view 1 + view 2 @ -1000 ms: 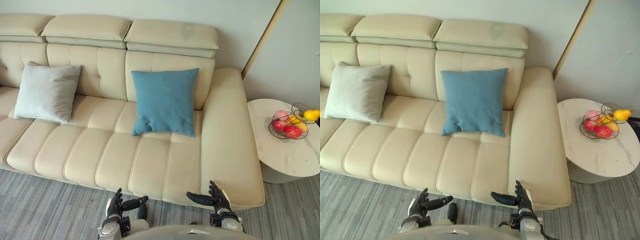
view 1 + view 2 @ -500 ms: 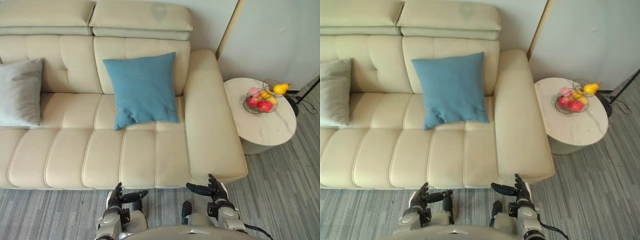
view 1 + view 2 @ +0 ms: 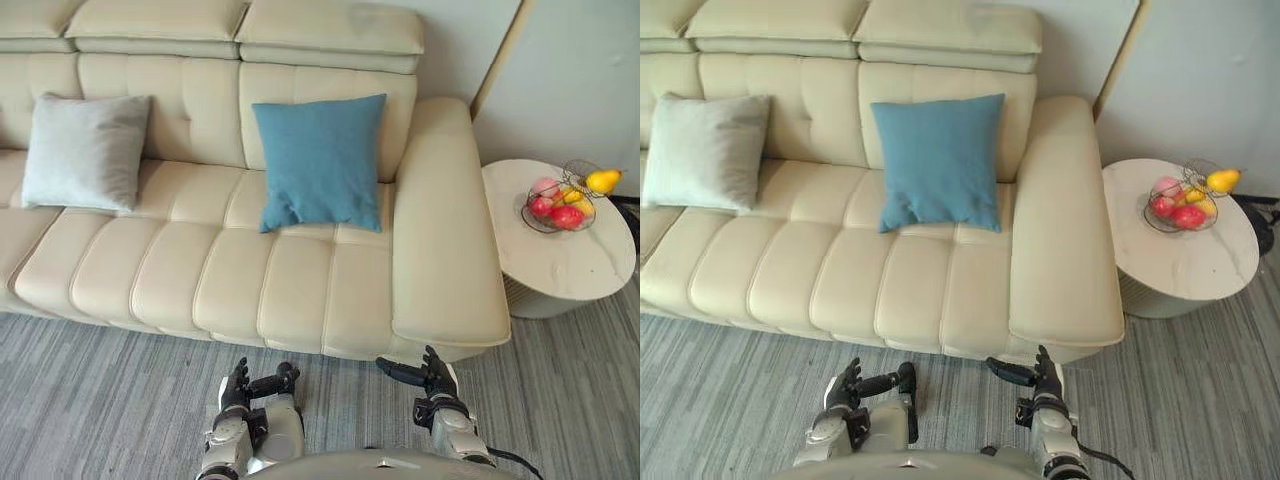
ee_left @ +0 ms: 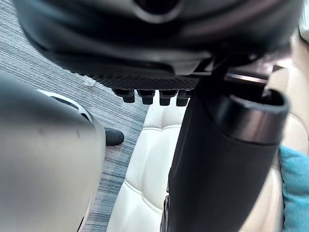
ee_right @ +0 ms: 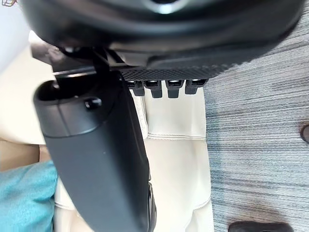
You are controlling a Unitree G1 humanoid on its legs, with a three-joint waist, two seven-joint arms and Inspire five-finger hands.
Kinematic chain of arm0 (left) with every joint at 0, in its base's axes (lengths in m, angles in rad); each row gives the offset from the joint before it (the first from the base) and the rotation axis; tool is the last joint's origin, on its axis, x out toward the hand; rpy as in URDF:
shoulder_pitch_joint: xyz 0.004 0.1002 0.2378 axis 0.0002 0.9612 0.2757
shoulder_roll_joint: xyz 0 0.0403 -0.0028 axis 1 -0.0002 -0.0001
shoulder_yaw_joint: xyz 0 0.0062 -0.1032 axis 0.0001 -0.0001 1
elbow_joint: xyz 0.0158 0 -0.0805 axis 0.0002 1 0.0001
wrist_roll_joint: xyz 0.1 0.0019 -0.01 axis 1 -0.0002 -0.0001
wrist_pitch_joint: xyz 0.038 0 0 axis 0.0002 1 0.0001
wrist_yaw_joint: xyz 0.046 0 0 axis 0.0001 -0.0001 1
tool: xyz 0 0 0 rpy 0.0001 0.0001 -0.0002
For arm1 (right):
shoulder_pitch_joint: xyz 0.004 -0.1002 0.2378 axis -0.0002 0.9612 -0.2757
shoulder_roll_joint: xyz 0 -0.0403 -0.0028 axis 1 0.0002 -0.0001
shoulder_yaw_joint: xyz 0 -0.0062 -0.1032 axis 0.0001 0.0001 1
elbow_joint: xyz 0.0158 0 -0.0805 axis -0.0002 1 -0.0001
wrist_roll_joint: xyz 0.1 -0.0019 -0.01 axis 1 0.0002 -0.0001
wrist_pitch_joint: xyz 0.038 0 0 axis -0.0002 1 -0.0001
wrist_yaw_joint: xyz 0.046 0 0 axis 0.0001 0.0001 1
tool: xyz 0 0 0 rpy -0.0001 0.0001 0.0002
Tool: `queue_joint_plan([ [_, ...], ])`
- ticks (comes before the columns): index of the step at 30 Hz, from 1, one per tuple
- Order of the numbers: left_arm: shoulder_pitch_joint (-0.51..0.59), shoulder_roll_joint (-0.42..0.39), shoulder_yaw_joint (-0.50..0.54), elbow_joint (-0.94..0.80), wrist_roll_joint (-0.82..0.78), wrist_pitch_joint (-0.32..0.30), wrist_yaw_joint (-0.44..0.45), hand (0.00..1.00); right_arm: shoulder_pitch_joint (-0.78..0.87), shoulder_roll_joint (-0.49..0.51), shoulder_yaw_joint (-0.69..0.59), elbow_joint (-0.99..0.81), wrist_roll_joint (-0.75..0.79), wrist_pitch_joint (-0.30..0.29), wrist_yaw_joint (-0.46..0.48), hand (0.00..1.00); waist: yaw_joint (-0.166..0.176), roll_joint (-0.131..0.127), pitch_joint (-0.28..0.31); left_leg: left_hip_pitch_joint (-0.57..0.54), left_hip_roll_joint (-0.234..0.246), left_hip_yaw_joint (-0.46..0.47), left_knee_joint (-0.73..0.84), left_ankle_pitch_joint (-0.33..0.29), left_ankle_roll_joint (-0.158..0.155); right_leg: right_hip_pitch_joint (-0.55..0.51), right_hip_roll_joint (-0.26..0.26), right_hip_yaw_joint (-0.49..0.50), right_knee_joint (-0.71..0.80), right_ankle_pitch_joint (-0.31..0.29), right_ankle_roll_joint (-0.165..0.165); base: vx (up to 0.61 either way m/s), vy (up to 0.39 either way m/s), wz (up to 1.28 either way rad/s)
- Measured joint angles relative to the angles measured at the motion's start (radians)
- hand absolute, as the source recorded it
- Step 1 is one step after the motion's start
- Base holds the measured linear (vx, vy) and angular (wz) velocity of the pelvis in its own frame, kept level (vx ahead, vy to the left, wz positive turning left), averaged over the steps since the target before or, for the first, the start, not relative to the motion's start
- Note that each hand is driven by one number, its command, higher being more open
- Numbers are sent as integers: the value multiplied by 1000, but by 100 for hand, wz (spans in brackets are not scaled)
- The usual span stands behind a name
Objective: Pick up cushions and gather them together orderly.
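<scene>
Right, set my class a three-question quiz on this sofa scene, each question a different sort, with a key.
1. True or false: the blue cushion touches the grey cushion.
2. Which cushion lies nearer the round side table? A: blue. B: grey.
3. Fill in: the left robot hand and the right robot hand are open and hold ____.
Key: 1 false; 2 A; 3 nothing.
</scene>
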Motion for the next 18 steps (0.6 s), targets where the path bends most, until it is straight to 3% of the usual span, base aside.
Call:
queue_joint_plan([
  [1, -2, 0, 0, -1, 0, 0, 1, 100, -3, 1, 0, 0, 0, 1, 0, 100, 4, 0, 7, -5, 0, 0, 46, -42, 4, 0, -6, -5, 2, 5, -7, -125, 59, 27],
  [2, 6, 0, 9, -1, 0, 2, 6, 100, 4, -2, -2, -1, 0, 1, -7, 100, 3, -7, 11, 2, -18, 0, 190, -202, 27, -3, -34, -12, 12, 14, 1, -61, 85, 9],
  [4, 10, -1, 8, -1, 0, 3, 8, 100, 11, -7, -10, -3, -1, 2, -7, 100, -5, -10, 13, 15, -30, -1, 300, -315, 32, -12, -62, -15, 19, 25, 14, -61, 150, 8],
  [5, 10, -2, 9, -1, 0, 4, 8, 100, 11, -8, -16, -3, -1, 2, -6, 100, -5, -7, 11, 17, -29, -3, 324, -342, 32, -17, -67, -15, 21, 29, 19, -53, 239, 6],
  [6, 12, -11, 10, 3, 0, 6, 7, 100, 14, -10, -48, -2, -1, 9, -5, 100, -19, 13, 6, 38, -37, -26, 347, -410, 43, -18, -78, -10, 20, 47, 51, -60, 256, 3],
  [9, 17, 8, 9, 13, 0, 7, 8, 100, 16, 18, -57, 14, -2, 14, 4, 100, -27, -19, -5, 59, -75, -14, 269, -385, 65, -12, -92, 5, -40, 78, 80, -80, 170, 0],
  [11, 20, 22, 6, 22, 1, 8, 7, 100, 15, 26, -58, 36, -2, 14, 7, 100, -30, -46, -23, 109, -112, 8, 158, -330, 81, -5, -112, 20, -87, 110, 87, -13, 130, -8],
  [13, 20, 29, -16, 49, 2, 8, 8, 100, 14, 21, -87, 66, -4, 15, 8, 100, -43, -50, -39, 179, -155, 10, -9, -244, 94, 7, -125, 30, -128, 138, 92, -17, 92, 7],
  [15, 18, 38, -37, 71, 15, 9, 3, 100, 2, 15, -123, 98, -4, 16, 8, 100, -59, -28, -39, 227, -171, 3, -131, -177, 96, 10, -121, 28, -154, 157, 95, -27, 53, 8],
  [18, 20, 41, -30, 97, 18, 18, 0, 100, 9, 11, -135, 143, -5, 30, 8, 100, -65, -22, -35, 253, -179, -2, -132, -170, 105, 48, -118, 27, -181, 169, 95, 0, 0, 0],
])
